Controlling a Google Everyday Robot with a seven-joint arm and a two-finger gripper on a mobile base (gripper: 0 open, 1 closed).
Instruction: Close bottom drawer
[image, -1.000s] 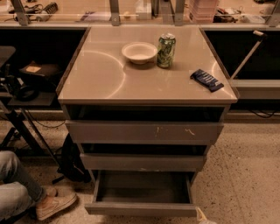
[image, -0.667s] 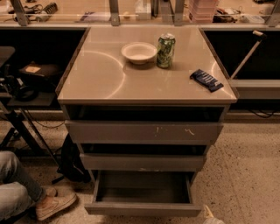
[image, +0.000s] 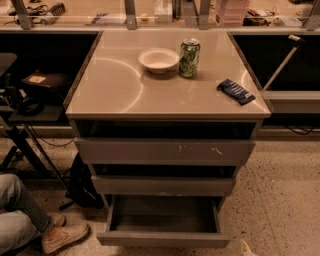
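Observation:
The bottom drawer (image: 163, 239) of the grey cabinet is pulled well out, and its plain flat front sits near the lower edge of the view. Its inside (image: 165, 216) shows bare. Above it are the mid-width plain drawer front (image: 162, 185) and the widest front with pale scratch marks (image: 165, 151), both slightly out. Only a small pale tip of my gripper (image: 246, 248) shows at the bottom edge. It is just right of the bottom drawer's front right corner and apart from it.
On the cabinet top (image: 110, 90) stand a white bowl (image: 158, 59), a green can (image: 189, 58) and a dark snack packet (image: 236, 91). A seated person's leg and shoe (image: 62, 236) are at the lower left. A dark bag (image: 82, 182) leans beside the cabinet. The floor is speckled.
The pale gripper tip at the bottom edge has shifted slightly right and lower. The drawers and the things on top have not moved.

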